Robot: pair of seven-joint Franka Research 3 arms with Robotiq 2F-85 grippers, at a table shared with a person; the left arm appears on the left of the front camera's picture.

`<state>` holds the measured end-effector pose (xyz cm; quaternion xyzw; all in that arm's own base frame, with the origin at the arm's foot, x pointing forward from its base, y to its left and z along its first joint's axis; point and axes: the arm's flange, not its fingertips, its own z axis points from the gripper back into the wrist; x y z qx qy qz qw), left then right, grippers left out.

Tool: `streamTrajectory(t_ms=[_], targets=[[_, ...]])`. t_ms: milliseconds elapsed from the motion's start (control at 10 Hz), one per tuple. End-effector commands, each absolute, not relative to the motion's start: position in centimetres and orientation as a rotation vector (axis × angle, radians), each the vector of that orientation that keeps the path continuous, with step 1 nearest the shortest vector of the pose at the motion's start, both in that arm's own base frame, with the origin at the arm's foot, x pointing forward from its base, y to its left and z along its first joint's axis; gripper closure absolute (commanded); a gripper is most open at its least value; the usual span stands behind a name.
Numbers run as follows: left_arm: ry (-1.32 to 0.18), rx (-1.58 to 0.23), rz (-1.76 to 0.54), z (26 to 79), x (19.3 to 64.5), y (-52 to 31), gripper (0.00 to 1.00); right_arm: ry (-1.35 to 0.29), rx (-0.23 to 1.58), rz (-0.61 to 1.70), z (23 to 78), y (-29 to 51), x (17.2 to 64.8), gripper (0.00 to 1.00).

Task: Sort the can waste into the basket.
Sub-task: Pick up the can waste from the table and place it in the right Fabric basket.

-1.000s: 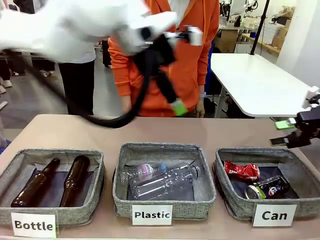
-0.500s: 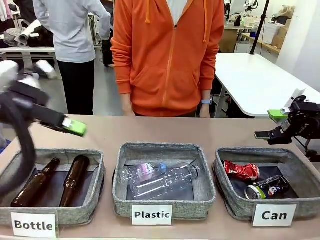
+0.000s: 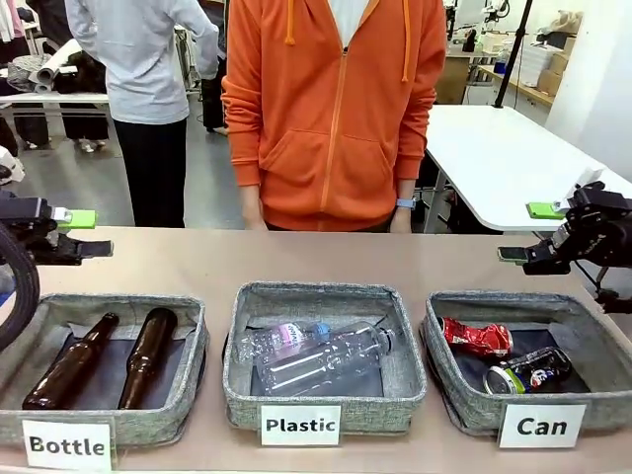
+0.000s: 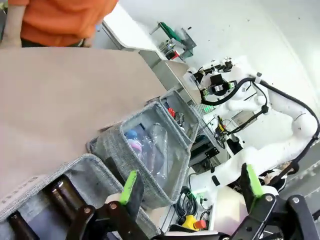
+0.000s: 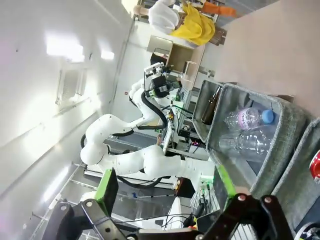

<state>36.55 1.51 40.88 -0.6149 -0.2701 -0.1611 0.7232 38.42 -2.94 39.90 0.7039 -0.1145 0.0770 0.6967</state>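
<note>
Both pieces of can waste are seen lying inside the basket (image 3: 464, 395) labelled "Can", which stands at the near right corner of the surface (image 3: 296, 262). The red crushed can (image 3: 478, 337) lies toward the basket's far left, its long axis running left to right; the black can (image 3: 523, 372) lies just in front of it, tilted, silver top toward the near left. The right gripper (image 3: 538, 233) is held above the basket's far right edge, so the cans lie below and toward the near edge from it; its jaws are spread wide and empty. The left gripper (image 3: 87, 233) is held over the far left edge, well apart from the cans, jaws likewise wide and empty. The sorting is judged complete.
</note>
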Motion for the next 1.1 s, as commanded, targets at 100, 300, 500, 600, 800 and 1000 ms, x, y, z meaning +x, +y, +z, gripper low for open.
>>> streamTrajectory(t_ms=[100, 300, 500, 600, 800, 1000], targets=[[-0.605, -1.326, -0.426, 43.25, 35.96, 0.05, 0.0, -0.232, 1.56, 0.185, 39.74, -2.84, 38.16, 0.0], [-0.605, -1.326, -0.426, 43.25, 35.96, 0.05, 0.0, -0.232, 1.56, 0.185, 39.74, -2.84, 38.16, 0.0], [-0.605, -1.326, -0.426, 43.25, 35.96, 0.05, 0.0, -0.232, 1.56, 0.185, 39.74, -2.84, 38.16, 0.0], [-0.605, -1.326, -0.426, 43.25, 35.96, 0.05, 0.0, -0.232, 1.56, 0.185, 39.74, -2.84, 38.16, 0.0], [-0.605, -1.326, -0.426, 43.25, 35.96, 0.05, 0.0, -0.232, 1.56, 0.185, 39.74, -2.84, 38.16, 0.0], [-0.605, -1.326, -0.426, 43.25, 35.96, 0.05, 0.0, -0.232, 1.56, 0.185, 39.74, -2.84, 38.16, 0.0]])
